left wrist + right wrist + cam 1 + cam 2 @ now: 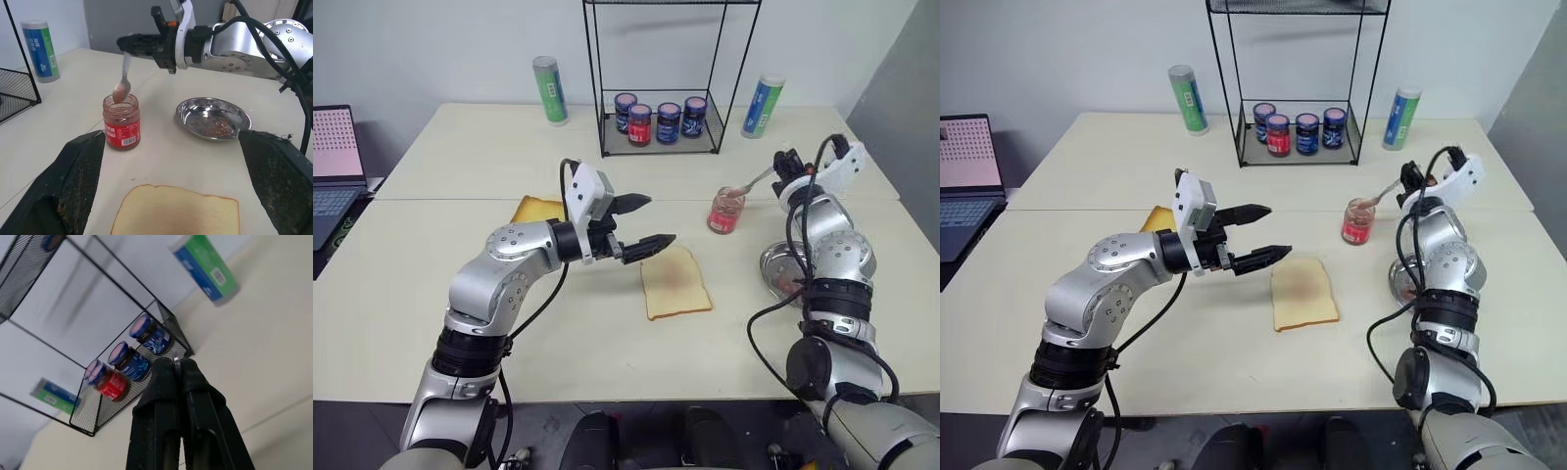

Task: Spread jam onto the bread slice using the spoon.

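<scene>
Right gripper (128, 45) raised over the far right part of the pale cream table (460, 304), fingers clenched on the handle of the small slim silver metal spoon (123, 78). Spoon hangs down at a slant, its bowl carrying a reddish smear and sitting right at the mouth of the small clear glass jar (725, 210) with the red label. Whether the bowl touches the rim cannot be told. Red-pink jam (117, 108) fills the jar below it.

Left gripper (646, 223) held level above the table, near the middle, fingers released and spread wide, nothing between them. Its tips point toward the jar, over the left edge of the bread.

Pale cream, roughly square bread slice (675, 284) with thin tan crust lies flat on the table, centre of the scene, a faint pinkish patch in its middle. The jar stands just beyond it to the right.

Round shallow steel dish (214, 117) on the table to the right of the bread, near the right arm, with brown-red residue in its bottom.

Darker golden toasted slice (536, 209) lies left of the left gripper, partly hidden by it.

At the back: black wire rack (661, 137) holding three dark blue jars (668, 121) and a red one, two tall cylindrical cans, one either side of it (549, 90) (762, 106). Open laptop (335, 162) at the far left.
</scene>
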Controlling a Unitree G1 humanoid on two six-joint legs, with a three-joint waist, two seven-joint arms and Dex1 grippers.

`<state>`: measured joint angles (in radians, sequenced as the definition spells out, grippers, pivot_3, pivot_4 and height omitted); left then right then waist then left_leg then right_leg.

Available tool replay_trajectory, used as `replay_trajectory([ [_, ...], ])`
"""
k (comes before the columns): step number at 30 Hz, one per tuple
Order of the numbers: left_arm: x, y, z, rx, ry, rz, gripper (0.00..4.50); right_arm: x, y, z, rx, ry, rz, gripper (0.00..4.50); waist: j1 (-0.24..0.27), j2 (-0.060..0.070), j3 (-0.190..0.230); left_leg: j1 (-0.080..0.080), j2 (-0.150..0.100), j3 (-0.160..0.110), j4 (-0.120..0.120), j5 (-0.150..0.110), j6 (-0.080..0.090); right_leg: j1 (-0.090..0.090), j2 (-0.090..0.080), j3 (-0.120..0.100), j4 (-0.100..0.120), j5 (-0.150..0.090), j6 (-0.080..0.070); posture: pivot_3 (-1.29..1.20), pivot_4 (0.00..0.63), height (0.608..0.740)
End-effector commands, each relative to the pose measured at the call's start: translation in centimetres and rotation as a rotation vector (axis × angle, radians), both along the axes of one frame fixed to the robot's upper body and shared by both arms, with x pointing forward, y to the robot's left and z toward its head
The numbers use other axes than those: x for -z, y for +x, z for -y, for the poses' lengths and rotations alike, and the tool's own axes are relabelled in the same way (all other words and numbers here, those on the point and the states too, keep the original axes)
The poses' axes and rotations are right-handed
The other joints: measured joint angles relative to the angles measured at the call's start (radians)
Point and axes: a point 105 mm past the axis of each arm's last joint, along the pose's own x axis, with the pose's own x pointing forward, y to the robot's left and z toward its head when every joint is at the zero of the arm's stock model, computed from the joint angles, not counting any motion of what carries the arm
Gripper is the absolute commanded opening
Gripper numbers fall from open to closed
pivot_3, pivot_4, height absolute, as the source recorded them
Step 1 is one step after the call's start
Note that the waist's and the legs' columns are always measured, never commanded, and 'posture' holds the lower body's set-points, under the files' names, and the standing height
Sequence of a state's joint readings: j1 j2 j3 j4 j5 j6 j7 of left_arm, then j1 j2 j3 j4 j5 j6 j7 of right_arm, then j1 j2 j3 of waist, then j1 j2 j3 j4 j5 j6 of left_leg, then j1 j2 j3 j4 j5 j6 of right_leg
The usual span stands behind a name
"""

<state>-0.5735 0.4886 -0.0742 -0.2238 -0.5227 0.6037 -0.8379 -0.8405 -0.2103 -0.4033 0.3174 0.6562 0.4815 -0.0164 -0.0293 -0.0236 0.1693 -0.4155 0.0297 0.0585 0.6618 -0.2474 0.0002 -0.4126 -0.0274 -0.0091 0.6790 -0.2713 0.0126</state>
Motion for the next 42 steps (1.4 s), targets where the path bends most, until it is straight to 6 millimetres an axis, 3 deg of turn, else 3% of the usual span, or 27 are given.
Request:
replay_trajectory([
  [1,-1.0,-0.1,0.0,0.000,-0.005,0.051,4.50,-3.2,-0.8,-1.4,-0.013,-0.216,0.156,0.06,0.000,0.000,0.000,0.000,0.000,0.000,0.000,0.000,0.000,0.000,0.000,0.000,0.000,0.000,0.000,0.00,0.150,0.740],
  [8,-1.0,-0.3,0.0,-0.004,-0.007,0.054,4.50,-2.3,-1.6,-4.2,-0.084,-0.549,0.244,0.06,0.000,0.000,0.000,0.000,0.000,0.000,0.000,0.000,0.000,0.000,0.000,0.000,0.000,0.000,0.000,0.00,0.150,0.740],
  [14,-1.0,-0.4,-0.2,-0.011,-0.007,0.053,4.50,-1.1,-2.1,-4.6,-0.098,-0.680,0.267,0.06,0.000,0.000,0.000,0.000,0.000,0.000,0.000,0.000,0.000,0.000,0.000,0.000,0.000,0.000,0.000,0.00,0.150,0.740],
  [21,-1.0,-0.3,-0.1,-0.013,-0.013,0.051,4.50,2.6,-1.8,-5.3,-0.125,-0.812,0.275,0.06,0.000,0.000,0.000,0.000,0.000,0.000,0.000,0.000,0.000,0.000,0.000,0.000,0.000,0.000,0.000,0.00,0.150,0.740],
  [28,-1.1,-0.2,-0.3,-0.020,-0.012,0.053,4.50,5.9,-0.8,-5.0,-0.137,-0.791,0.166,0.06,0.000,0.000,0.000,0.000,0.000,0.000,0.000,0.000,0.000,0.000,0.000,0.000,0.000,0.000,0.000,0.00,0.150,0.740],
  [32,-1.0,-0.3,-0.4,-0.024,-0.013,0.052,4.50,6.7,-0.5,-4.8,-0.128,-0.660,0.092,0.06,0.000,-0.001,0.000,0.001,0.000,0.000,0.001,0.000,0.000,0.001,0.000,-0.001,0.000,0.000,0.000,0.00,0.150,0.740],
  [42,-1.0,-0.2,-0.5,-0.029,-0.012,0.053,4.50,5.4,0.1,-4.2,-0.099,-0.356,0.019,0.06,-0.001,-0.001,0.000,0.003,0.000,0.000,0.001,0.000,0.000,0.003,0.000,0.000,0.001,0.000,0.000,0.00,0.150,0.740],
])
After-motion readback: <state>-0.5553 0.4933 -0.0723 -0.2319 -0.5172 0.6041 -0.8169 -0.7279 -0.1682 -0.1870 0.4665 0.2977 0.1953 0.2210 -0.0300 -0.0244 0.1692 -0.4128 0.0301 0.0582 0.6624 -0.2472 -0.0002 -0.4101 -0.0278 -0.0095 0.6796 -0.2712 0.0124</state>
